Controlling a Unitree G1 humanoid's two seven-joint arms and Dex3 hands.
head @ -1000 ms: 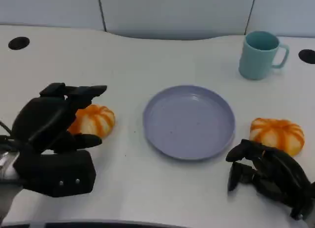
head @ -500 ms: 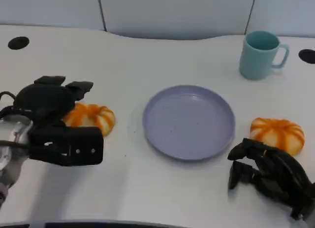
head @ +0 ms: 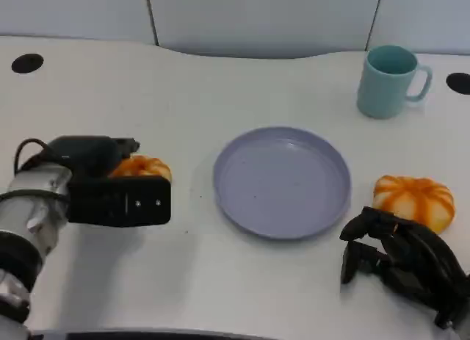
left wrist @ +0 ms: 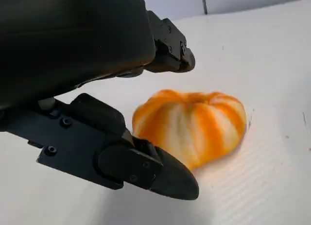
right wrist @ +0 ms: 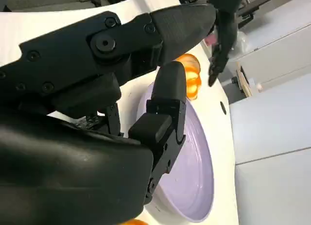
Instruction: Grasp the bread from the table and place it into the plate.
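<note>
On the white desk [head: 220,83], left of the purple plate [head: 281,181], the orange bread [head: 143,167] lay between the left hand's [head: 110,186] spread fingers [left wrist: 146,166]. Right hand [head: 400,263] rested with fingers curled, holding nothing.

The left hand [head: 110,189] was matte black, a boxy block with small pale screw heads on its face, joined to a silver forearm [head: 33,208] ringed by a black band, with a thin black cable [head: 26,150] looping beside the wrist. Its fingers [left wrist: 146,166] were angular black links with rounded tips, fastened by recessed black screws. The right hand [head: 400,263] was likewise all black, its fingers [right wrist: 167,106] blocky and segmented, with round pivot screws on the finger links.
</note>
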